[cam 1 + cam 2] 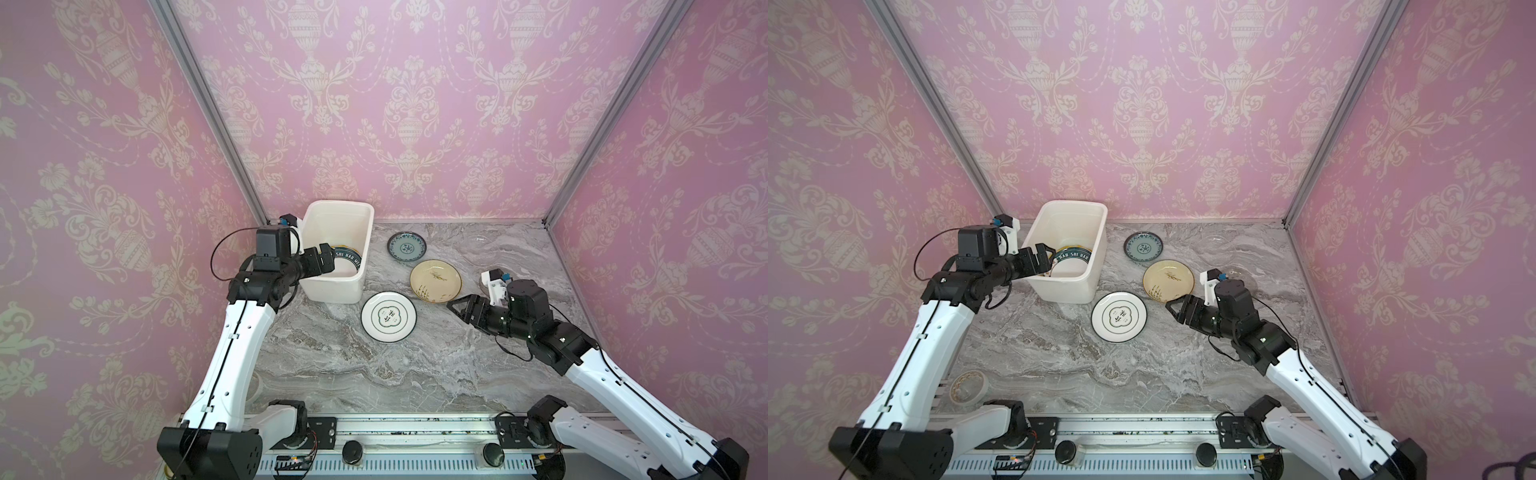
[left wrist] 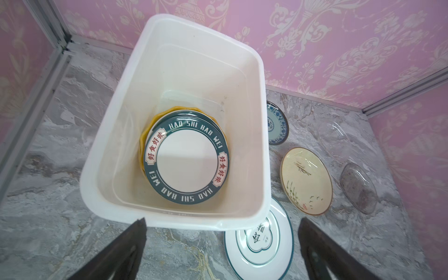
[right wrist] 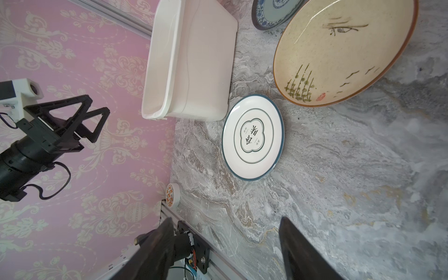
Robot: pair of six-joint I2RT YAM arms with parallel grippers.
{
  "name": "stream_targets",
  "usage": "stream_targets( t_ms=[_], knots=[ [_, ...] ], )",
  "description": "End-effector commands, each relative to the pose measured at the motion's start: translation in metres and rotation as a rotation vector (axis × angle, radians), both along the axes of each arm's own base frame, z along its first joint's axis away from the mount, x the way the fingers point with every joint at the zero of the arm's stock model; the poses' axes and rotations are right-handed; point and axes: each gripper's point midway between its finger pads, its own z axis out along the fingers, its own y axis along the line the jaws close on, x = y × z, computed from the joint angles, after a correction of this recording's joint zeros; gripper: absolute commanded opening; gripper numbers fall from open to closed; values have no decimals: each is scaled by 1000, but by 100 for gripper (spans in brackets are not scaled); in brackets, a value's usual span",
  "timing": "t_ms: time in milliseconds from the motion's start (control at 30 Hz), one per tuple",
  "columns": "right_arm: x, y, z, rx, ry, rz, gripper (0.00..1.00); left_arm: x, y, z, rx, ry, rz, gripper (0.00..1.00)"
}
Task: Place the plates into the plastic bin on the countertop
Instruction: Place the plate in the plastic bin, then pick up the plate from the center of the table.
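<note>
Bin (image 1: 332, 291): deep white plastic tub with rounded corners and a rolled rim, standing at the far left of the tabletop (image 1: 374, 374), left of centre in both top views.
Inside the bin: lettered plate (image 2: 186, 164), white with a dark green band, lies flat on a yellow plate (image 2: 145, 133) of which only a crescent shows; a pale transparent edge beyond them is too faint to name.
Left claw (image 2: 222, 221): fingers wide apart with nothing between them, over the bin's near rim; in the top views its wrist covers part of the stack.
Right claw (image 3: 225, 219): fingers apart and empty, just beside the lower right edge of the cream plate (image 1: 435, 281).
Hard to make out: clear glass plate (image 2: 339, 138), a mere outline on the marble; smoky glass plate (image 2: 358, 188), grey and translucent, largely behind the right wrist in the top views.
Cut off: teal plate (image 1: 406, 246) and dark-rimmed white plate (image 1: 388, 316) each sit partly behind the bin wall in the left wrist view.
Tabletop: flat, grey marble pattern with white and brown veins.
Tape roll (image 1: 968, 386): lower left of a top view, at the tabletop's near edge.
</note>
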Motion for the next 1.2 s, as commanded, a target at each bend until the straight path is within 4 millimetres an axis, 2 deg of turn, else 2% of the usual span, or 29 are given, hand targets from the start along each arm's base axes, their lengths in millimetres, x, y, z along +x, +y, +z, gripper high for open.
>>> stream_targets(
  t_ms=[0, 167, 267, 467, 633, 667, 700, 733, 1000, 1167],
  knots=[
    [14, 8, -9, -41, -74, 7, 70, -24, -23, -15, -200, 81, -19, 99],
    [25, 26, -26, -42, -60, 35, 70, -62, -47, -42, -340, 243, -65, 99],
    [32, 36, -42, -36, -46, 20, 71, -83, -60, -66, -372, 387, -101, 99],
    [38, 52, -80, -21, -7, -1, 72, -105, -65, -117, -369, 534, -103, 99],
    [39, 59, -111, -40, 32, -5, 73, -100, -74, -149, -444, 544, -98, 99],
    [40, 60, -115, -32, 40, -11, 73, -95, -75, -148, -438, 523, -112, 99],
    [41, 61, -121, -23, 47, -18, 74, -100, -74, -164, -424, 548, -112, 99],
    [42, 62, -126, -19, 56, -25, 73, -99, -74, -168, -412, 545, -120, 99],
    [49, 69, -154, 16, 109, -51, 72, -84, -77, -193, -416, 503, -143, 99],
    [48, 72, -163, 30, 126, -57, 72, -75, -78, -198, -421, 456, -143, 99]
  ],
)
